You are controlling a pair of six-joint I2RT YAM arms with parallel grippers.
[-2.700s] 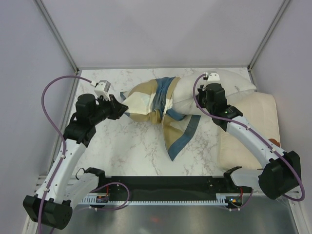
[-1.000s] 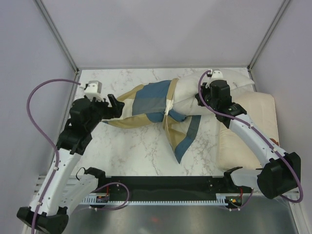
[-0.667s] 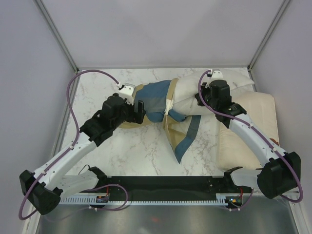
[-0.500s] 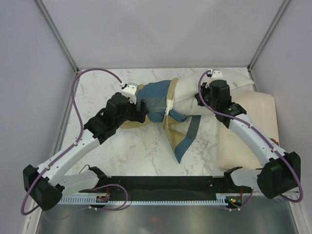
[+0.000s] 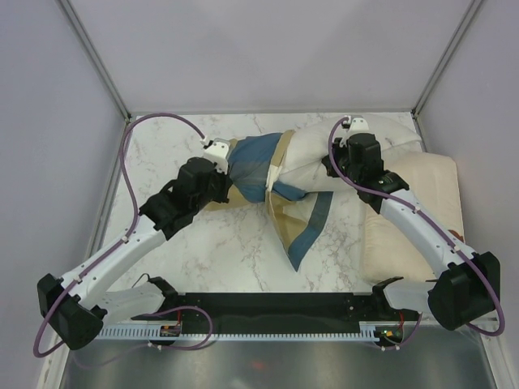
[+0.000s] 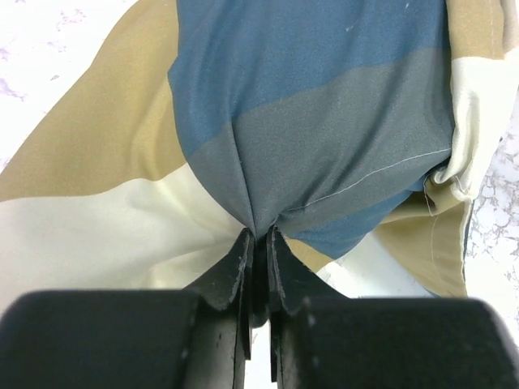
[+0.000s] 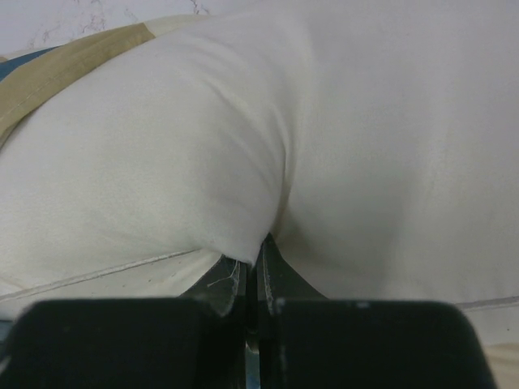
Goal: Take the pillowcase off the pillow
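Left wrist: left claw (image 6: 258, 237) pinches pillowcase (image 6: 324, 105) fold; right claw (image 7: 250, 264) clamps pillow (image 7: 365, 146) bulge, contact hidden by folds.

Bright, even and diffuse from above in the top view, matte on the marble tabletop (image 5: 219, 243). Only faint, soft-edged shadows under the arms and beside the folds of the pillowcase (image 5: 251, 162). Sharp from edge to edge there. Crisp on the fabric in the left wrist view, dimmer in the pinched crease at the left gripper (image 6: 258, 235). Softer and low in contrast on the pillow (image 7: 349, 138), shaded near the right gripper (image 7: 250, 263). Black, blurred gripper housing along both bottom edges.
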